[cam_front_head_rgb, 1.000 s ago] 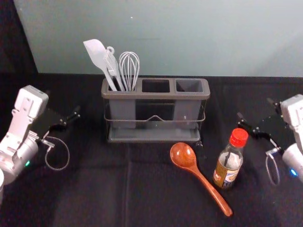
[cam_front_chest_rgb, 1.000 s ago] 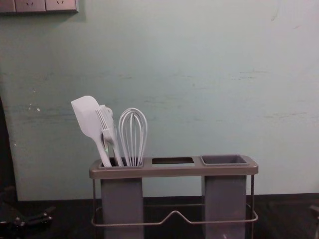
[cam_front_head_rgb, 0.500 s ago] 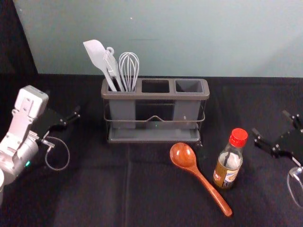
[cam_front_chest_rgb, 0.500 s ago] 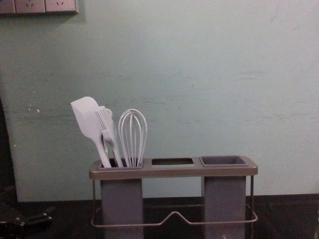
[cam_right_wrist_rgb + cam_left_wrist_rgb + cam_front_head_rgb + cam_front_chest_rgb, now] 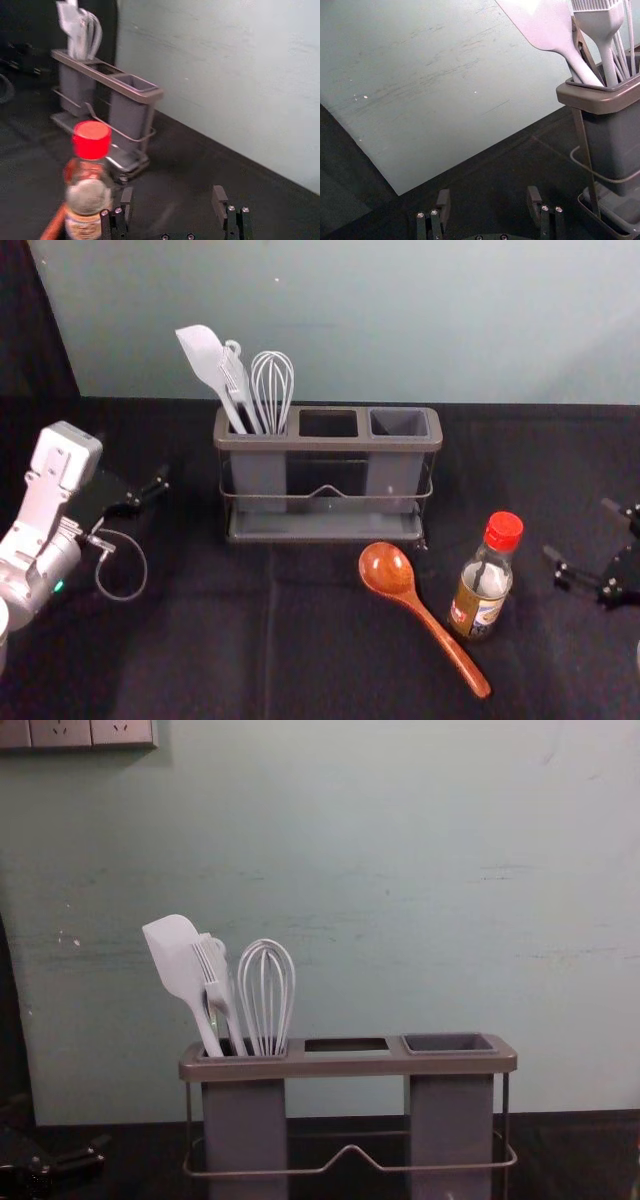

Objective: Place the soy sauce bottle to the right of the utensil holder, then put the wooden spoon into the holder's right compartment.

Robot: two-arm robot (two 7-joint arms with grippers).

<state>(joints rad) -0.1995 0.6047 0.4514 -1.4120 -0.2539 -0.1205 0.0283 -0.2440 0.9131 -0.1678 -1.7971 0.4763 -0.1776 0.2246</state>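
My right gripper (image 5: 582,528) open, fingers apart, out right of soy sauce bottle (image 5: 482,592). Bottle upright beside wooden spoon (image 5: 388,568), both nearer me than utensil holder (image 5: 328,443). My left gripper (image 5: 136,500) idle left of holder, also open.

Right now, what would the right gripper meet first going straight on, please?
The right gripper would probably meet the pale wall, passing beside the utensil holder; depth is unclear, so possibly the dark cloth first.
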